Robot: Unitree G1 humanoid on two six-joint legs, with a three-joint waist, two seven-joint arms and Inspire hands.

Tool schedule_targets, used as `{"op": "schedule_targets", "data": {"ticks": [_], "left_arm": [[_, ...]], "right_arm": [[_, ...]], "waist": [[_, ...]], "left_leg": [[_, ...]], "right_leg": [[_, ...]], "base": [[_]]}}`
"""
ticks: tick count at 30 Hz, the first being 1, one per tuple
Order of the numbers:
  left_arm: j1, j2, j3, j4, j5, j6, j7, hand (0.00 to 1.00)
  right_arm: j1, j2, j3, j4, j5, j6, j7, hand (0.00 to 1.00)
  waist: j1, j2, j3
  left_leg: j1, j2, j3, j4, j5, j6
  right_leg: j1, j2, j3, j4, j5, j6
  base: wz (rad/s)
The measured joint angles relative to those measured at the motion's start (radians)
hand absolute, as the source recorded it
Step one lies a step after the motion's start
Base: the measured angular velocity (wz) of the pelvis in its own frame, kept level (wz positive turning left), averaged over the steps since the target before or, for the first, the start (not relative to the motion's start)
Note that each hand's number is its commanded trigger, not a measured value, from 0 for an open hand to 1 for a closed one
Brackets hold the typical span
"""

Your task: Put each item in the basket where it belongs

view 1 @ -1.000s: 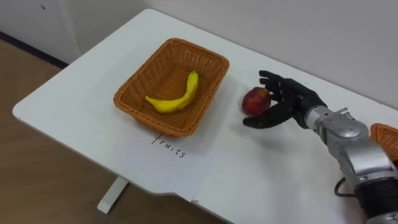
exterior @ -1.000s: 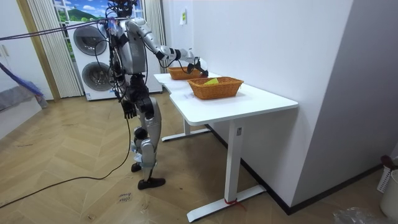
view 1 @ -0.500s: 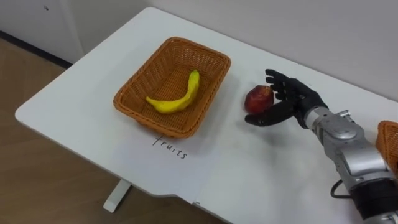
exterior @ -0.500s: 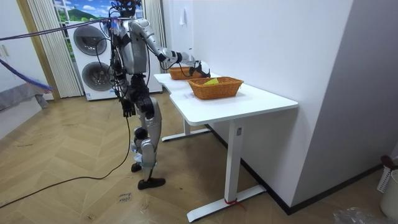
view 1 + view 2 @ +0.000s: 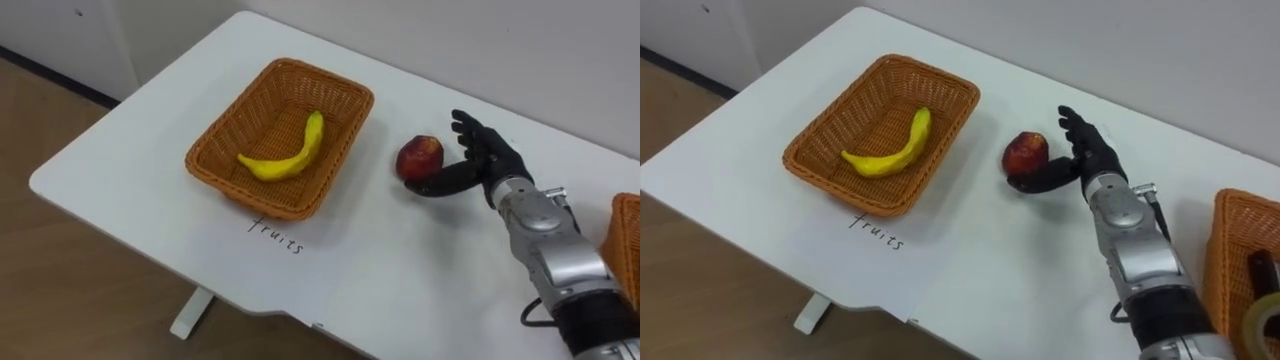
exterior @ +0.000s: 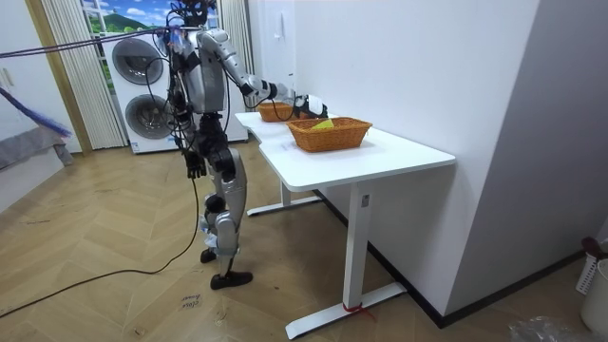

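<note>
The apple (image 5: pixel 420 157) seems to rest on the surface (image 5: pixel 130 150) just right of the fruit basket (image 5: pixel 350 85), clear of its rim. The banana (image 5: pixel 285 155) lies inside the basket. The right hand (image 5: pixel 482 160) cups the apple from the side away from the basket, fingers (image 5: pixel 465 125) spread wide behind it and thumb curving under, probably to scoop it basketward. The left hand (image 6: pixel 193 169) hangs by the hip.
</note>
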Motion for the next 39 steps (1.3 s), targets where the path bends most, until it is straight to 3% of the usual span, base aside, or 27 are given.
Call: {"op": "schedule_targets", "data": {"ticks": [9,16,18,38,39], "left_arm": [[-0.002,-0.008,0.0,-0.007,0.006,-0.012,0.0,0.0],[-0.001,-0.008,0.001,0.009,0.007,-0.029,0.011,0.0],[-0.002,-0.008,0.001,0.015,0.007,-0.032,0.009,0.0],[-0.003,-0.008,0.0,0.041,0.007,-0.033,0.002,0.0],[-0.003,-0.008,0.0,0.041,0.007,-0.033,0.002,0.0]], "right_arm": [[0.0,0.023,0.004,0.002,0.0,-0.043,-0.05,0.0],[0.0,0.03,0.039,0.05,0.001,-0.063,-0.08,0.0],[0.0,0.034,0.041,0.052,0.002,-0.075,-0.081,0.0],[0.0,0.039,0.044,0.067,0.007,-0.09,-0.115,0.0],[0.0,0.039,0.044,0.067,0.007,-0.09,-0.115,0.53]], "waist": [[0.006,0.03,-0.0167],[0.011,0.029,-0.0124],[0.013,0.028,-0.0067],[0.014,0.027,-0.007],[0.014,0.027,-0.007]], "left_leg": [[-0.008,0.0,0.001,0.002,0.001,0.0],[0.001,-0.002,-0.003,0.005,0.001,0.001],[-0.003,-0.002,-0.003,0.003,0.001,0.001],[-0.017,-0.002,-0.003,0.012,0.001,0.001],[-0.017,-0.002,-0.003,0.012,0.001,0.001]], "right_leg": [[-0.004,-0.002,-0.011,-0.001,0.0,0.0],[0.014,-0.005,-0.025,-0.003,-0.001,0.002],[0.014,-0.005,-0.027,-0.003,-0.001,0.002],[0.0,-0.005,-0.029,-0.001,-0.001,0.001],[0.0,-0.005,-0.029,-0.001,-0.001,0.001]], "base": [[0.03],[0.05],[0.0],[0.0],[0.0]]}}
